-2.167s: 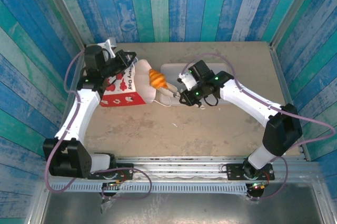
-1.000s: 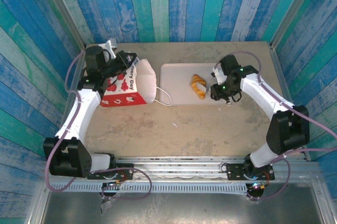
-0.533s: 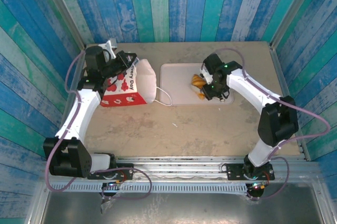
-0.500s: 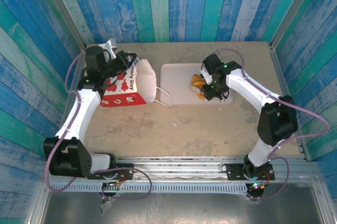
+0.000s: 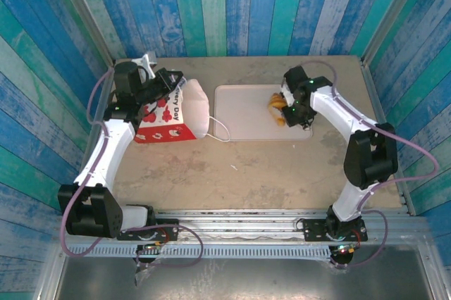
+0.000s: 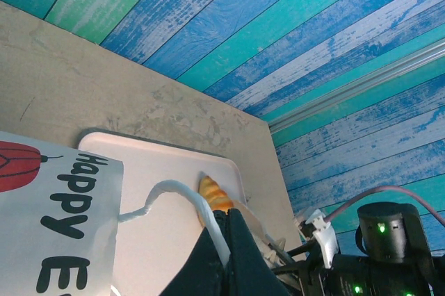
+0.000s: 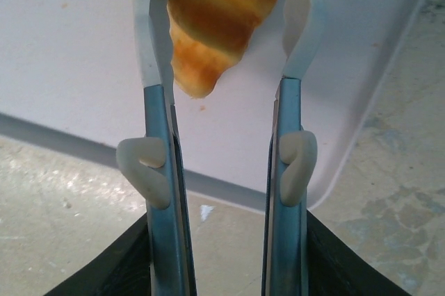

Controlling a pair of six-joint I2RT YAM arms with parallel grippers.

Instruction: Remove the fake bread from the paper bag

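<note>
The paper bag (image 5: 163, 118), red with white prints, lies on its side at the left with its white mouth toward the tray. My left gripper (image 5: 171, 86) is shut on its white string handle (image 6: 170, 190), pinched at the fingertips (image 6: 229, 221). One golden croissant of fake bread (image 5: 275, 108) is over the right part of the pale tray (image 5: 239, 113). My right gripper (image 5: 283, 106) is closed around it, and both pads press the croissant (image 7: 217, 14) between the fingers (image 7: 156, 122). Any other bread is hidden inside the bag.
The tray's near rim (image 7: 229, 188) and rounded corner lie just under the right fingers, with bare tabletop (image 7: 222, 254) beyond. A loose string handle (image 5: 220, 129) trails from the bag onto the table. Blue plank walls close in the table.
The croissant went from the bag's mouth to the tray, where the right gripper let it go. Since half a second ago the gripper has shifted the croissant rightward. The left arm stayed still.
</note>
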